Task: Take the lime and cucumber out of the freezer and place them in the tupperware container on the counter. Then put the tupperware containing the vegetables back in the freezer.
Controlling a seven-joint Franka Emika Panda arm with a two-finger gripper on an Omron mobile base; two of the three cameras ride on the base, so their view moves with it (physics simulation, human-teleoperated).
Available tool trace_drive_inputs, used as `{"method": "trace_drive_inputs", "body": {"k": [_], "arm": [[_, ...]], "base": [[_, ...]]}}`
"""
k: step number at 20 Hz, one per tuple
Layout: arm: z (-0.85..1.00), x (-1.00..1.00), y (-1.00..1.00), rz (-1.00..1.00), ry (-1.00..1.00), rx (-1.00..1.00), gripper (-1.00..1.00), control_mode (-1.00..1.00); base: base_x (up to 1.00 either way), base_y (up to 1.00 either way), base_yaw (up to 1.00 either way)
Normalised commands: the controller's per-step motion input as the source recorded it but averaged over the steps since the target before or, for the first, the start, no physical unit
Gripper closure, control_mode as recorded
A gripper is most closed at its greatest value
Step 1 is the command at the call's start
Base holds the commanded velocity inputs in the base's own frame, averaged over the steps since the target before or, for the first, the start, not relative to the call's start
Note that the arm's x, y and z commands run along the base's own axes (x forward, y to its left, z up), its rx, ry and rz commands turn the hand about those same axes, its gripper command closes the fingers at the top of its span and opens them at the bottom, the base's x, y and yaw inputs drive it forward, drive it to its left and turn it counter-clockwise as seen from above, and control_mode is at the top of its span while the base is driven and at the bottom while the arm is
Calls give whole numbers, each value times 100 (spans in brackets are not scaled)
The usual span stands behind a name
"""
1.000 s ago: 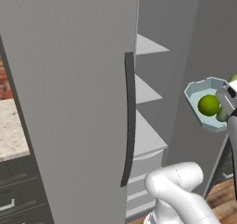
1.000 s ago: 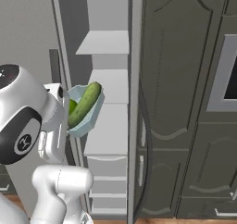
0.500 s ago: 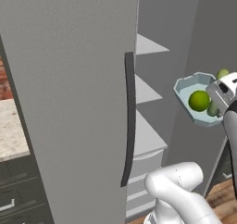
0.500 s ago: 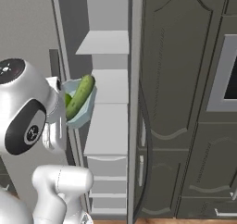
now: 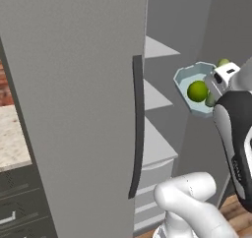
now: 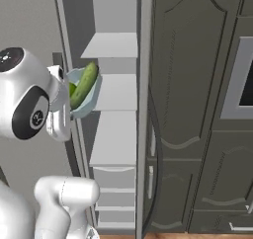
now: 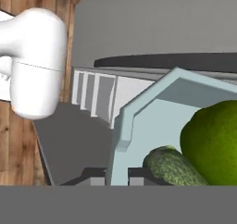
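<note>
The pale blue-grey tupperware container (image 5: 183,79) hangs tilted in the air in front of the open freezer's shelves (image 5: 158,97). My gripper (image 5: 212,88) is shut on its rim. Inside it lie the round yellow-green lime (image 5: 197,91) and the darker cucumber (image 6: 84,84), whose end sticks out over the rim. From the right, the tupperware container (image 6: 88,103) sits level with the middle shelf (image 6: 114,93). In the hand view the tupperware rim (image 7: 124,126), lime (image 7: 214,143) and cucumber (image 7: 172,167) are close up. The freezer door (image 5: 74,94) stands open at the right.
The left door's dark curved handle (image 5: 138,129) faces me. A strip of beige counter (image 5: 11,133) with dark drawers below shows at the far left. Tall dark cabinets (image 6: 197,114) flank the freezer on the right, with a wall oven (image 6: 244,80) beyond. Freezer drawers (image 6: 114,193) lie low.
The container with the lime and cucumber has moved left and slightly up, closer to the freezer shelves. My grip on it has stayed shut.
</note>
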Motion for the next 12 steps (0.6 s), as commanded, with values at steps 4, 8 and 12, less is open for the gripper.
{"method": "trace_drive_inputs", "body": {"k": [4,8,12], "arm": [[31,62,0,0,0,0,100,-100],[29,64,0,0,0,0,100,-100],[19,61,0,0,0,0,100,-100]], "base": [[0,0,0],[0,0,0],[0,0,0]]}}
